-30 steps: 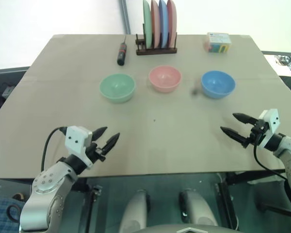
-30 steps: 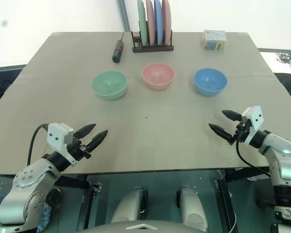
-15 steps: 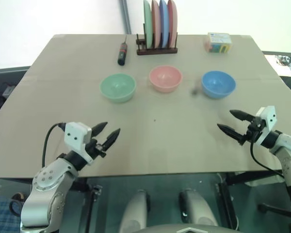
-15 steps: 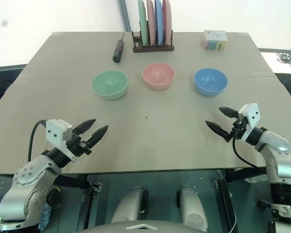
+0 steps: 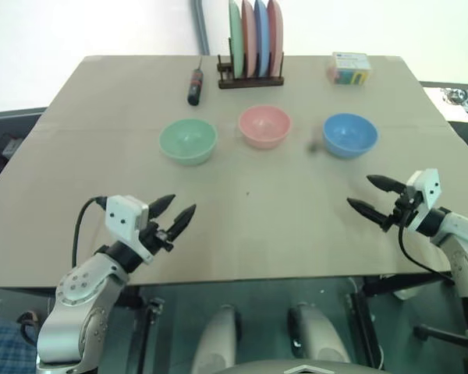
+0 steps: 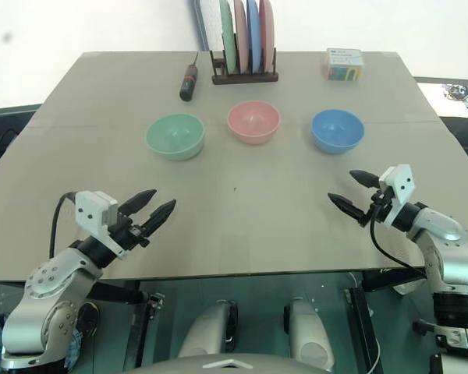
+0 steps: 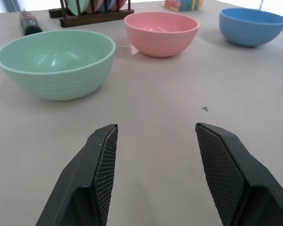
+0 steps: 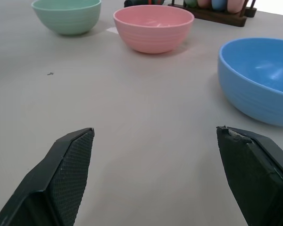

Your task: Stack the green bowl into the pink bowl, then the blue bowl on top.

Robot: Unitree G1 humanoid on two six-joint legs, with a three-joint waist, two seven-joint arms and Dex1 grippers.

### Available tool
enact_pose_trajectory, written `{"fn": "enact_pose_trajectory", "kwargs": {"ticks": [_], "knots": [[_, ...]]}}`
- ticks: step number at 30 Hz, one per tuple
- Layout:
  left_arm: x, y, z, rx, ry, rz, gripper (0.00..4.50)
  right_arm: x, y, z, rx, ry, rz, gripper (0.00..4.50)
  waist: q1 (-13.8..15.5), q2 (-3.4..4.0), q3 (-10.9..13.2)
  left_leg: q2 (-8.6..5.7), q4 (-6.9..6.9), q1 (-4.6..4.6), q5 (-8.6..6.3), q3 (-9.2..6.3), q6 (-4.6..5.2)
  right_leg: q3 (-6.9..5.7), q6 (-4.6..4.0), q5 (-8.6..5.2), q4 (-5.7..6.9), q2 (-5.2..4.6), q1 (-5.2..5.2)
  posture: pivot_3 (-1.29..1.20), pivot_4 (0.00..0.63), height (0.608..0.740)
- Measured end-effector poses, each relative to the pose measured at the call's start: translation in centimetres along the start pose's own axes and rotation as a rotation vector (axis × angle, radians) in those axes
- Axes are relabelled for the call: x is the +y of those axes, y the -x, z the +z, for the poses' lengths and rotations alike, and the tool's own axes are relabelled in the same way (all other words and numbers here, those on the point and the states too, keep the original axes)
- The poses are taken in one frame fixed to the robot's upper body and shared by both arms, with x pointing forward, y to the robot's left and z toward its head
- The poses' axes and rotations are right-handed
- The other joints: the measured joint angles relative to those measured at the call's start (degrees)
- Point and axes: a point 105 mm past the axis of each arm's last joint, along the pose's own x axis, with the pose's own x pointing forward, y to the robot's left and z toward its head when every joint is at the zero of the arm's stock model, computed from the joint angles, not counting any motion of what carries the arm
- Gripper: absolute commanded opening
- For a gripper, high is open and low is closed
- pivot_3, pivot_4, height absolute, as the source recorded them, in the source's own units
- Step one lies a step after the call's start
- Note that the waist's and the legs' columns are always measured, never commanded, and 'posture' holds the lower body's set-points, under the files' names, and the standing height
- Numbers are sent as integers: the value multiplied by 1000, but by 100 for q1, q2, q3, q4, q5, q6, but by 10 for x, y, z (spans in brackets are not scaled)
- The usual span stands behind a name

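Both grippers, left [image 5: 172, 215] and right [image 5: 369, 195], hung level, jaws spread and empty, aimed inward toward my bowls [image 5: 265, 126].

No lettering, number or brand mark can be read anywhere on the table [image 5: 296, 226]. The small box [image 5: 349, 68] at the far right edge carries coloured print on its sides and a pale top, but none of it resolves into legible characters. The three bowls are plain and unmarked.
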Motion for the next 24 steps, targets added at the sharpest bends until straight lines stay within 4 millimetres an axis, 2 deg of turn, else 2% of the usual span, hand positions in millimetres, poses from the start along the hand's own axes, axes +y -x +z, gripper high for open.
{"fn": "enact_pose_trajectory", "kwargs": {"ticks": [1,3,4,5,7,9,11,13,16,20,24], "knots": [[-1,0,0,-4,6,-4,2791,0,-3,2,1,9,7,4367,-3,0,0,0,0,0,0,0,0,0,0,0,1,0,0,0,150,740],[-10,1,8,-61,59,-45,2791,9,-34,25,16,132,101,4367,-24,2,0,2,2,7,0,7,0,8,-1,-1,7,2,-1,0,150,740],[-11,1,9,-66,65,-49,2791,11,-39,29,18,156,116,4367,-27,2,1,2,2,8,0,9,0,9,0,-1,8,2,-2,0,150,740],[-15,2,13,-91,80,-71,2791,18,-57,48,8,256,177,4367,8,-4,-3,2,2,4,0,-5,0,-4,2,-1,7,4,-1,0,150,740],[-15,3,14,-103,97,-71,2791,23,-72,56,14,328,212,4367,31,-5,-4,1,3,-1,0,-6,0,-6,2,3,4,3,-1,0,150,740],[-21,4,17,-134,125,-102,2791,34,-103,67,16,449,294,4367,16,-4,-3,0,6,-6,0,-3,0,-4,2,4,-3,1,-1,0,150,740],[-26,3,19,-148,131,-127,2791,38,-120,71,28,502,330,4367,5,-5,-4,0,5,-4,0,-4,0,-5,2,5,-1,2,-1,0,150,740],[-29,6,17,-155,145,-122,2791,43,-148,74,60,538,373,4367,-22,-4,-3,2,3,1,0,2,0,0,1,7,4,2,-3,0,150,740],[-32,10,16,-162,149,-112,2791,52,-174,72,108,555,425,4367,-6,-4,-3,2,-2,-3,0,-8,-1,-8,4,9,4,2,-5,0,150,740],[-34,20,10,-162,165,-68,2791,45,-194,64,208,534,410,4367,26,-3,-2,-5,-3,-10,0,-9,-1,-10,-3,5,-5,-6,-5,0,150,740],[-37,25,12,-179,155,-34,2791,31,-207,69,267,560,330,4367,3,-2,-1,-4,-5,-7,0,-8,-1,-10,-14,-1,-2,-6,-6,0,150,740]]}}
